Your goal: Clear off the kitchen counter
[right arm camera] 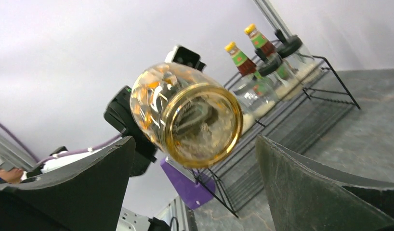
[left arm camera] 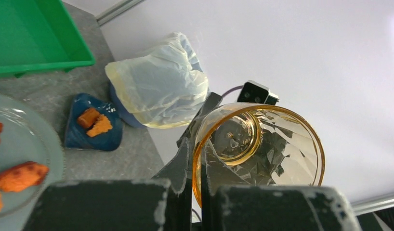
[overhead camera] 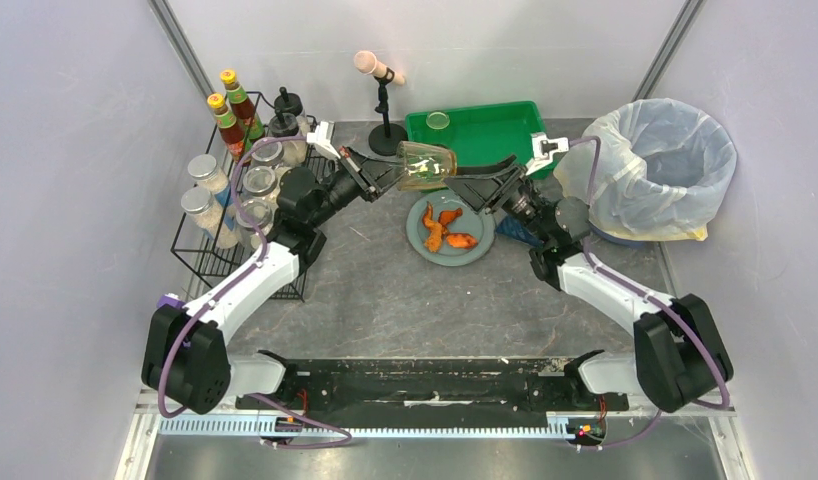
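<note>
The left gripper's (overhead camera: 390, 172) jaws were clamped on the rim of the one amber glass (overhead camera: 425, 165), held sideways above the table (overhead camera: 385, 290). The right gripper's (overhead camera: 470, 190) jaws stood apart near its base. Letting go too early would likely drop it onto the one plate (overhead camera: 455, 255) of three fried pieces (overhead camera: 448, 228). Elsewhere: one green tray (overhead camera: 485, 135), one blue dish (left arm camera: 74, 137), one lined bin (overhead camera: 660, 165), two sauce bottles (overhead camera: 235, 110).
</note>
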You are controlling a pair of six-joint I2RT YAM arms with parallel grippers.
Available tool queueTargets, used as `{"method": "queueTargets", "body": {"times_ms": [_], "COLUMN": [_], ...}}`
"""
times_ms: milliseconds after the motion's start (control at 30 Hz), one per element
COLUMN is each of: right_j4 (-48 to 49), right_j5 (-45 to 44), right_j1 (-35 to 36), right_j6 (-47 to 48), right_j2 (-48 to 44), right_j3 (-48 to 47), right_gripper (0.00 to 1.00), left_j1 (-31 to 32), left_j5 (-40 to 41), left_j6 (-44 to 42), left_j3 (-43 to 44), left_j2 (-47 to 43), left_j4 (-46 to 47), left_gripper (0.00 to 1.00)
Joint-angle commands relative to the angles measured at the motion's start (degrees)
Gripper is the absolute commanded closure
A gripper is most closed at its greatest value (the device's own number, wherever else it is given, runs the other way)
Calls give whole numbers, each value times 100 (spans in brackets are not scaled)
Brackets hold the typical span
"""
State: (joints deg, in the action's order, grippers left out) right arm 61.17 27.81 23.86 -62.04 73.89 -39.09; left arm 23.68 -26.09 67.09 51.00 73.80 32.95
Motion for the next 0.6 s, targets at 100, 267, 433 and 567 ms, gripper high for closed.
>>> {"method": "queueTargets", "body": {"times_ms": [100, 267, 433, 567], "right_j4": [1472, 1695, 1834, 1762], "right_j5": [147, 306, 407, 465], "right_j1": [157, 231, 232, 208], "right_j6": [-649, -791, -893, -822], "right_j2": [609, 845, 942, 962], "right_j3": [-643, -794, -819, -861], "right_gripper": [2, 7, 28, 45], "left_j1": [159, 181, 181, 180], "left_j5": [126, 170, 184, 201], "left_j6": [809, 967, 1078, 774], "left_j3": [-204, -308, -306, -366], "left_j2": [-99, 24, 177, 167], "left_j4": [1127, 1347, 1539, 1337], "left_gripper": [98, 98, 97, 84]}}
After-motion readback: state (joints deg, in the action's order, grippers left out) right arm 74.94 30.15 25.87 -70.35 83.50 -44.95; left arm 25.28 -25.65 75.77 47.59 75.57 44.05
